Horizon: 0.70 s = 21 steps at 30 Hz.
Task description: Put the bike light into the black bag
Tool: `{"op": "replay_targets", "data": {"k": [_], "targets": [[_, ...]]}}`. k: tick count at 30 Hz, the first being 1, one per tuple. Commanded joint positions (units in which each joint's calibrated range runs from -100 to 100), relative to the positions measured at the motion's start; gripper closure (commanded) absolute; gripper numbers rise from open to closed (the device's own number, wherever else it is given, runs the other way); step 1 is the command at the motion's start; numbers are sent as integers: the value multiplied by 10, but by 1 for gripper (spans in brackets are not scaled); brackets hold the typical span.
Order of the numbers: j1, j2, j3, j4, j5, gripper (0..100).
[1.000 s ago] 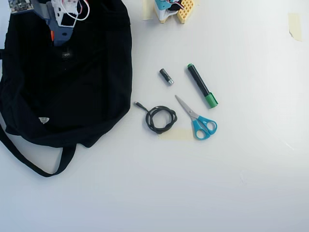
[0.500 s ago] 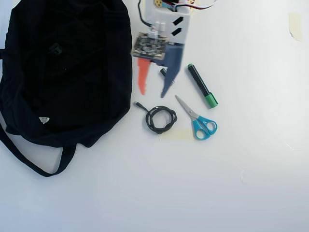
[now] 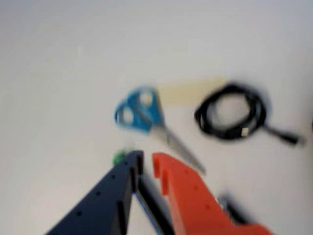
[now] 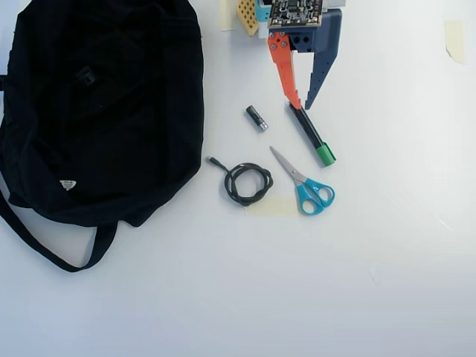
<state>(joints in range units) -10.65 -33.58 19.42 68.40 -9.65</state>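
Light (image 4: pixel 85 75) lies on the bag (image 4: pixel 141 111), upper left of the overhead view; we judge the drop done. Pincer (image 4: pixel 303 106) empty, nearly closed, tips over the marker (image 4: pixel 312 134), upper centre.

1. The gripper (image 4: pixel 302 106) has two long tapered fingers of unlike colour, one bright orange (image 4: pixel 283 68) and one dark navy blue (image 4: pixel 321 63).
2. In the wrist view both fingers (image 3: pixel 188 196) look like flat printed plastic, with small round holes along their faces and a stepped notch near each tip.
3. In the overhead view a bare circuit board (image 4: pixel 296 11) packed with small components sits above the fingers.
4. Beside it are a yellow gridded part (image 4: pixel 247 13) and a light blue piece (image 4: pixel 262 9).
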Motion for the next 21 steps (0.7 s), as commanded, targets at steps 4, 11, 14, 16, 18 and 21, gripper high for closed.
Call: {"op": "replay_targets", "data": {"k": [4, 11, 14, 16, 18, 21], "targets": [[-42, -175, 247, -40, 64, 98], [-46, -370, 495, -107, 42, 98], [-60, -468, 575, -102, 43, 98], [-70, -539, 628, -101, 43, 98], [-77, -611, 689, -101, 43, 98], [-77, -664, 762, -105, 39, 98]]}}
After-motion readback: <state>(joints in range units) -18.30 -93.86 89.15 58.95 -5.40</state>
